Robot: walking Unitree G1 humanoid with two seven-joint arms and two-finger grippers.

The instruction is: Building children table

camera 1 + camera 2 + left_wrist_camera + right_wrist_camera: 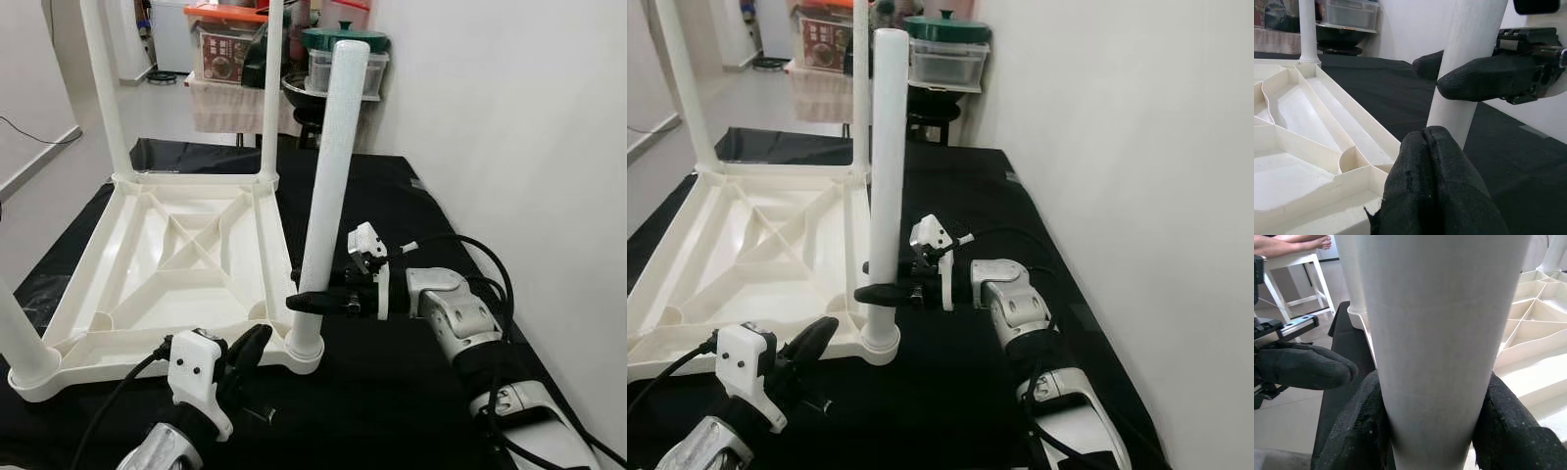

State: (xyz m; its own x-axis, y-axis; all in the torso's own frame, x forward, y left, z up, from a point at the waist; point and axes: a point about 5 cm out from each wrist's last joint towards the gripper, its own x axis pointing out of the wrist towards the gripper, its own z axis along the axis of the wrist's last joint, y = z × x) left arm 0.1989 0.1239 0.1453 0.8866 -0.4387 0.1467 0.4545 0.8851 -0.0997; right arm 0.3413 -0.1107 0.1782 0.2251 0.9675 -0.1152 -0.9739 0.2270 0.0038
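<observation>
Upturned white tabletop (186, 264) lies on the black-covered surface (392, 392). Right gripper (318, 303) is clenched around the white leg (328, 176) low down — steadying it upright in the near-right corner socket (304, 350). Left gripper (250, 352), fingers pressed together and empty, waits just beside that corner.

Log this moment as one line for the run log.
right pincer: shut on table leg | leg: upright in tabletop corner socket | left pincer: shut, near that corner
</observation>
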